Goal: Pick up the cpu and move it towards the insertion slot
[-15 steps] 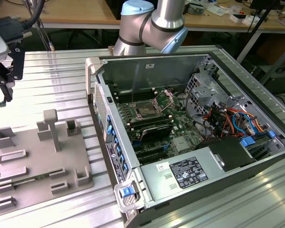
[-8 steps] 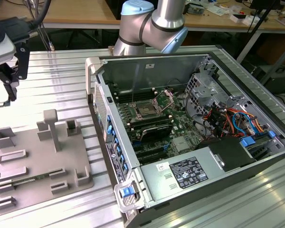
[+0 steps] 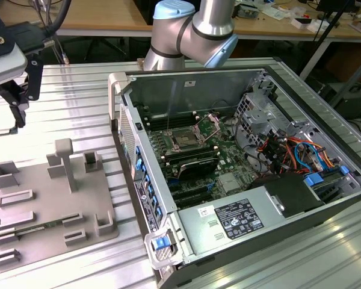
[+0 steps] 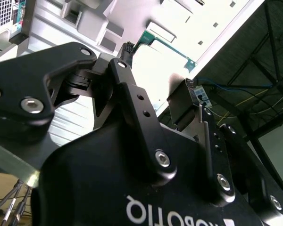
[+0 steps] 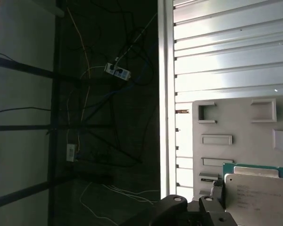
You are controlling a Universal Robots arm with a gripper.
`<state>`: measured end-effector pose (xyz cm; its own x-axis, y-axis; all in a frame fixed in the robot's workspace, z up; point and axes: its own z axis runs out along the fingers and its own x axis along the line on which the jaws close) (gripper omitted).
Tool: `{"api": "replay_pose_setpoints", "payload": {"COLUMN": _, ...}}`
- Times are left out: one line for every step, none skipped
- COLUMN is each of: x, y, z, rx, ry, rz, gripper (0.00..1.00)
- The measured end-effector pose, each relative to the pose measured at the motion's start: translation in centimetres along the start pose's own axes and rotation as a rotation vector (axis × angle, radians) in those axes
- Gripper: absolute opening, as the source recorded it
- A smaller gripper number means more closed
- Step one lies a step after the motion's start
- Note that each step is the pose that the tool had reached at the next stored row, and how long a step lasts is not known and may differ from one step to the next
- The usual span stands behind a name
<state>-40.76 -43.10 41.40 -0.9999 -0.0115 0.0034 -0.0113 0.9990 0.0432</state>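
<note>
While the gripper [image 3: 23,105] hung at the upper left of the exterior view, above the table [image 3: 78,102] and beyond the grey tray [image 3: 42,192], we saw its fingers closed on the chip [image 5: 257,195] in the first wrist view. The socket [image 3: 186,139] sat well apart, mid-frame inside the open computer case [image 3: 186,90].
</note>
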Motion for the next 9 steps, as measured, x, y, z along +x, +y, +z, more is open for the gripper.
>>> {"api": "replay_pose_setpoints", "payload": {"x": -0.07, "y": 0.00, "z": 0.00, "rx": 0.0000, "ry": 0.0000, "rz": 0.000, "gripper": 0.55}}
{"api": "replay_pose_setpoints", "payload": {"x": -0.13, "y": 0.00, "z": 0.00, "rx": -0.0001, "ry": 0.0000, "rz": 0.000, "gripper": 0.55}}
{"api": "replay_pose_setpoints", "payload": {"x": -0.20, "y": 0.00, "z": 0.00, "rx": 0.0000, "ry": 0.0001, "rz": 0.000, "gripper": 0.55}}
{"api": "replay_pose_setpoints", "payload": {"x": -0.26, "y": 0.00, "z": 0.00, "rx": 0.0000, "ry": 0.0000, "rz": 0.000, "gripper": 0.55}}
{"api": "replay_pose_setpoints", "payload": {"x": -0.35, "y": 0.00, "z": 0.00, "rx": -0.0001, "ry": 0.0000, "rz": 0.000, "gripper": 0.55}}
{"api": "replay_pose_setpoints", "payload": {"x": -0.40, "y": 0.00, "z": 0.00, "rx": -0.0001, "ry": 0.0000, "rz": 0.000, "gripper": 0.55}}
{"api": "replay_pose_setpoints", "payload": {"x": -0.44, "y": 0.00, "z": 0.00, "rx": 0.0000, "ry": 0.0000, "rz": 0.000, "gripper": 0.55}}
{"api": "replay_pose_setpoints", "payload": {"x": -0.49, "y": 0.00, "z": 0.00, "rx": -0.0001, "ry": 0.0000, "rz": 0.000, "gripper": 0.55}}
{"api": "replay_pose_setpoints", "payload": {"x": -0.53, "y": 0.00, "z": 0.00, "rx": 0.0000, "ry": 0.0001, "rz": 0.000, "gripper": 0.55}}
